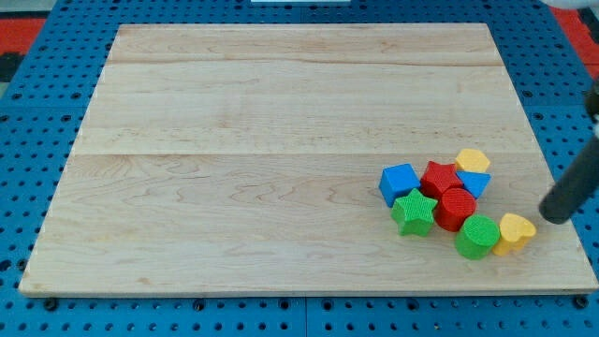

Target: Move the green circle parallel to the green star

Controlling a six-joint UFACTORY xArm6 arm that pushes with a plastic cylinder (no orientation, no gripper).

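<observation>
Wooden and pale, our desk [234, 159] lies flat on a blue board full of little holes [37, 309]. Most of the wood has nothing on it. All the blocks sit close together near the view's bottom right.

Going from the view's left, we first see the blue cube block [399, 183]. Just below it, touching it, sits the green star block [414, 212]. Next comes the red star block [440, 177], and under it the red round-sided block [457, 208], which touches the green star. A small blue block [474, 182] peeks out beside the red star; its shape is a triangle. Above it sits a yellow block [473, 160].

The green circle block [477, 236] sits lower down, just to the right of the green star, with the red block pressed between them. A yellow heart block [515, 233] touches the green circle on its right side.

Our arm has no fingers, only a dark rod. My tip [552, 218] rests just right of the yellow heart, close to it but apart.
</observation>
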